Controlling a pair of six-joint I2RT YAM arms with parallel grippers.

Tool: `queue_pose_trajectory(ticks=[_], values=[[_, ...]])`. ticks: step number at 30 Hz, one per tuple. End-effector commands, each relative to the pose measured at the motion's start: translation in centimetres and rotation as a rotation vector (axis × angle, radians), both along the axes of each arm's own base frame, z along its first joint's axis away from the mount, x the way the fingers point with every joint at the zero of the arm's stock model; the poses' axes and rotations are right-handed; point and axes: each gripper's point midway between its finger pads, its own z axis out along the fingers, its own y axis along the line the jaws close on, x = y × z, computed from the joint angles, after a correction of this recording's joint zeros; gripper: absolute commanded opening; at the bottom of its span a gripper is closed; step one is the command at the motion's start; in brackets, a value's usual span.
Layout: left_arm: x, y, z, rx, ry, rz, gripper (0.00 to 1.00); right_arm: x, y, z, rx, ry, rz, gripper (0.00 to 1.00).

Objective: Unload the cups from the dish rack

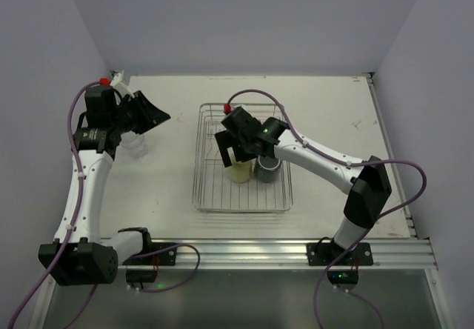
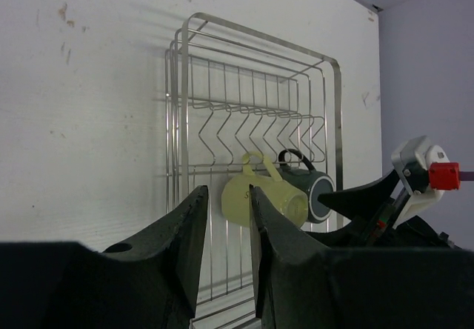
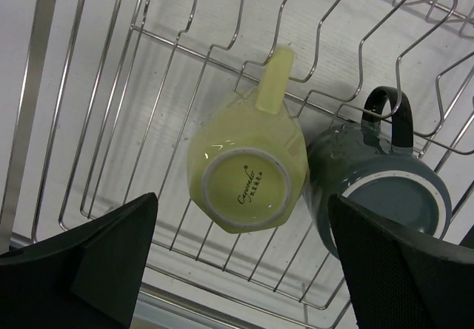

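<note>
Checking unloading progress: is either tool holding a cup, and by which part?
Nothing is held. The right tool hangs open over the yellow cup in the dish rack; the left tool's gap is empty.

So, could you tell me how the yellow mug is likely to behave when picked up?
Probably rigid and weighty: the yellow mug looks like glazed ceramic. Its glossy sides may slip. Sitting base-up right beside the dark mug, it could nudge that one.
</note>
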Motion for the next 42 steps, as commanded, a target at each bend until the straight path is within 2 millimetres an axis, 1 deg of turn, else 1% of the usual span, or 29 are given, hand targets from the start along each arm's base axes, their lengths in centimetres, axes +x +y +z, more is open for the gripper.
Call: queue_pose_trajectory(ticks=[1, 9, 15, 21, 26, 33, 37, 42], values=[[-0.9, -1.3, 1.9, -0.05, -0.068, -0.053, 0.33, -0.4, -0.4, 0.4, -0.017, 0.034, -0.069, 0.99], [-1.6, -1.7, 1.1, -0.054, -0.062, -0.079, 0.34, -0.5, 0.6, -1.3, -0.023, 0.082, -0.103, 0.99], [-1.6, -1.9, 0.6, -0.057, -0.058, -0.095, 0.34, -0.2, 1.5, -2.0, -0.018, 0.098, -0.148, 0.99], [-1.7, -1.9, 0.6, -0.055, -0.062, -0.102, 0.35, 0.7, 1.3, -3.1, -0.042, 0.102, -0.28, 0.99], [-1.9, -2.0, 0.0, -0.05, -0.054, -0.11, 0.35, 1.1, 1.0, -3.8, -0.051, 0.103, -0.367, 0.99], [-2.0, -1.9, -0.4, -0.04, -0.047, -0.115, 0.35, 0.9, 1.0, -4.5, -0.049, 0.117, -0.397, 0.99], [-2.0, -1.9, -0.5, -0.043, -0.044, -0.119, 0.35, 0.9, 1.0, -4.5, -0.043, 0.115, -0.411, 0.99], [-2.1, -2.0, -0.6, -0.042, -0.046, -0.127, 0.35, 0.8, 1.2, -4.9, -0.037, 0.13, -0.423, 0.97]])
